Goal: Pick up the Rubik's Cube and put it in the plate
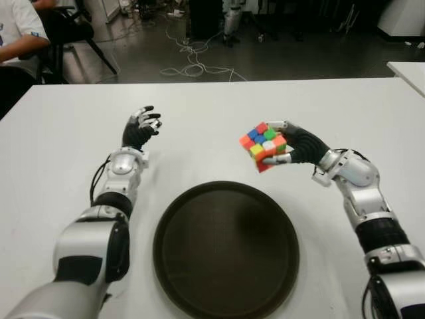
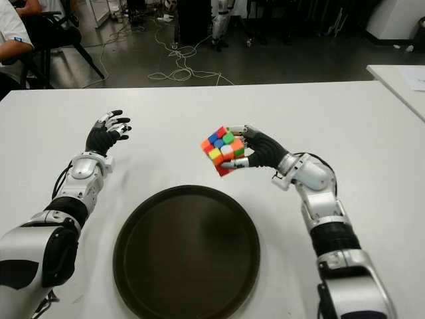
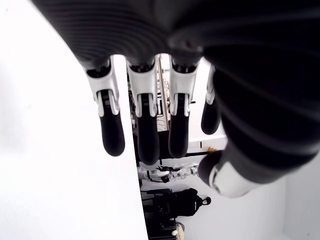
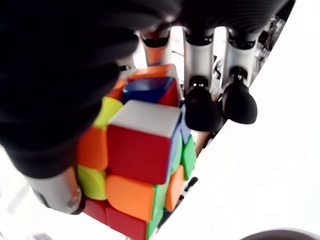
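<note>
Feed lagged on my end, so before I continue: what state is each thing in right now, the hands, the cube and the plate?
Rubik's Cube: scrambled, held tilted off the table, beyond the plate's far right rim.
Right hand: shut on the cube.
Left hand: open, holding nothing, left of the plate.
Plate: nothing in it, flat on the white table.

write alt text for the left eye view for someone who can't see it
The robot's right hand holds a Rubik's Cube above a white table, just beyond a dark round plate. Its left hand is open and empty, left of the plate.
</note>
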You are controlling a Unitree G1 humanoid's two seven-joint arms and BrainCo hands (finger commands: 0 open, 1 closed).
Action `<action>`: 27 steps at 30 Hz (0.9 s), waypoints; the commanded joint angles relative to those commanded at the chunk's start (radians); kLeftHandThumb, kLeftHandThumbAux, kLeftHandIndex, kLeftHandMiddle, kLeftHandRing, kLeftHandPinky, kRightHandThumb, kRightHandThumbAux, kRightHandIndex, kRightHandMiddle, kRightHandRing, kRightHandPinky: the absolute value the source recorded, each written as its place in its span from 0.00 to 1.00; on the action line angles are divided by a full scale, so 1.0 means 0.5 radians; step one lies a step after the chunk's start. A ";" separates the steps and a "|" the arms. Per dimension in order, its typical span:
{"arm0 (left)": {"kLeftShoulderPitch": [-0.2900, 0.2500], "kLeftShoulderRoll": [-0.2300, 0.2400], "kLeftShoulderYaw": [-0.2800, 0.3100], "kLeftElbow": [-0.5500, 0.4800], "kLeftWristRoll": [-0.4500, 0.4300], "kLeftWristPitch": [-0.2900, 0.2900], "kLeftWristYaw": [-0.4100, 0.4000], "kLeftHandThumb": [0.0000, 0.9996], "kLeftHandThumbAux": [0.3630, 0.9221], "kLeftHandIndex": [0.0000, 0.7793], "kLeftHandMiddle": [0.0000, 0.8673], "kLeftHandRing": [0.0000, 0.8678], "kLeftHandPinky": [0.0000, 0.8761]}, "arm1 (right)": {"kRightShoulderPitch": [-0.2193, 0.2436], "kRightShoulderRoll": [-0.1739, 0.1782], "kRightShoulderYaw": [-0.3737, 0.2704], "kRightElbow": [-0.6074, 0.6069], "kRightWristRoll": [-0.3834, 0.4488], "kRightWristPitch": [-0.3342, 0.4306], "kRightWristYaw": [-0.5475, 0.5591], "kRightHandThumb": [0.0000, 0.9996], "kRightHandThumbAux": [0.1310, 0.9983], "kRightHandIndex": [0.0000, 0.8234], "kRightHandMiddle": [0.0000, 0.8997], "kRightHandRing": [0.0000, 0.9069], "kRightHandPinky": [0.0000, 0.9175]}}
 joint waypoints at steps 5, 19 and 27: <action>-0.001 -0.001 0.002 0.002 -0.001 0.004 0.005 0.44 0.63 0.26 0.34 0.35 0.36 | -0.013 -0.041 0.033 0.017 -0.099 -0.124 -0.044 0.69 0.68 0.53 0.92 0.92 0.92; 0.001 -0.004 0.004 -0.003 -0.005 -0.009 0.005 0.43 0.62 0.26 0.33 0.34 0.35 | -0.051 -0.129 0.113 0.079 -0.195 -0.265 -0.037 0.69 0.68 0.53 0.94 0.94 0.93; 0.003 -0.004 0.006 0.000 -0.007 0.001 -0.002 0.46 0.60 0.25 0.32 0.34 0.34 | -0.019 -0.116 0.130 0.034 -0.089 -0.178 0.072 0.70 0.68 0.53 0.93 0.91 0.90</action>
